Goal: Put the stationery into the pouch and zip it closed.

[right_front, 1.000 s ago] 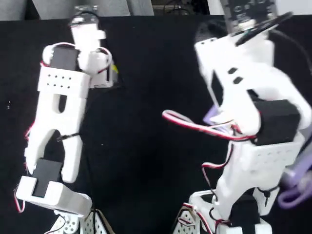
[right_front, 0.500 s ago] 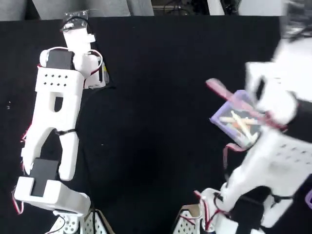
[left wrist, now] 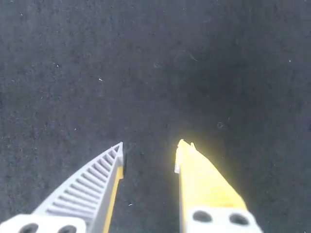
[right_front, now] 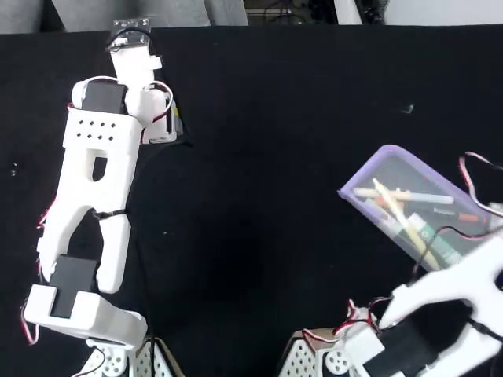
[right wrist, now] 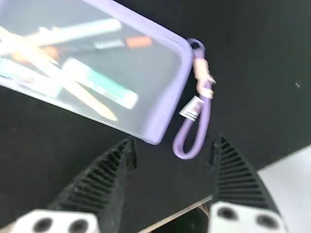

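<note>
From above, the pouch (right_front: 409,177) lies at the table's (right_front: 275,196) right with stationery (right_front: 397,208) inside, the left gripper (left wrist: 150,145) gapes over bare table, and the right gripper (right wrist: 175,142) hangs open above the loop (right wrist: 191,133), which a stray closing could snag and drag

left arm (right_front: 94,169): white printed shell, black servos, red/white wires, hole-grid plate. right arm (right_front: 460,283): white, black servo, red wires. left gripper (left wrist: 150,145): one white ribbed finger, one yellow. right gripper (right wrist: 175,143): black ribbed fingers, white two-hole bases.
</note>
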Controlling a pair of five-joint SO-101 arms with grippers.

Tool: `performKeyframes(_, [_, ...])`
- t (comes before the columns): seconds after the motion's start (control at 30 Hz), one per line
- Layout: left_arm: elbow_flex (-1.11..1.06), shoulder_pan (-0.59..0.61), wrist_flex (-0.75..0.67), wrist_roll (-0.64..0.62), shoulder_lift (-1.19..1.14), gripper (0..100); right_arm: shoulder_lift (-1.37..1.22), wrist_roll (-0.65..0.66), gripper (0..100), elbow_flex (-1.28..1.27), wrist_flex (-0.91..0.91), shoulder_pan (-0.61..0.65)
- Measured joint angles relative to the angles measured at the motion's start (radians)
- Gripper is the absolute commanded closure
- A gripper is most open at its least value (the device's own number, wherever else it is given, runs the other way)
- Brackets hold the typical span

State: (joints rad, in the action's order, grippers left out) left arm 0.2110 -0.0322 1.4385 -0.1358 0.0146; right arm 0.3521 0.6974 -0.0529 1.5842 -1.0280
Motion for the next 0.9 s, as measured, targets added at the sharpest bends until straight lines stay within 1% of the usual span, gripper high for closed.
performKeyframes(0.1, [-0.018,-0.003,0.000,0.000,0.000,82,0.000,0.080,76.7,-0.072,-0.069,-0.084])
performKeyframes(0.23, [-0.035,-0.017,0.000,0.000,0.000,82,-0.002,0.167,76.7,-0.206,-0.230,-0.178])
performKeyframes(0.33, [-0.035,-0.026,0.000,0.000,0.000,82,-0.021,0.222,76.9,-0.319,-0.354,-0.218])
performKeyframes(0.43, [-0.035,-0.028,0.000,0.000,0.000,82,-0.095,0.239,77.0,-0.387,-0.466,-0.242])
performKeyframes(0.63, [-0.035,-0.028,0.000,0.000,0.000,82,-0.318,0.245,77.3,-0.384,-0.638,-0.255])
performKeyframes(0.9, [-0.035,-0.028,0.000,0.000,0.000,82,-0.663,0.245,82.0,-0.114,-0.660,-0.256])
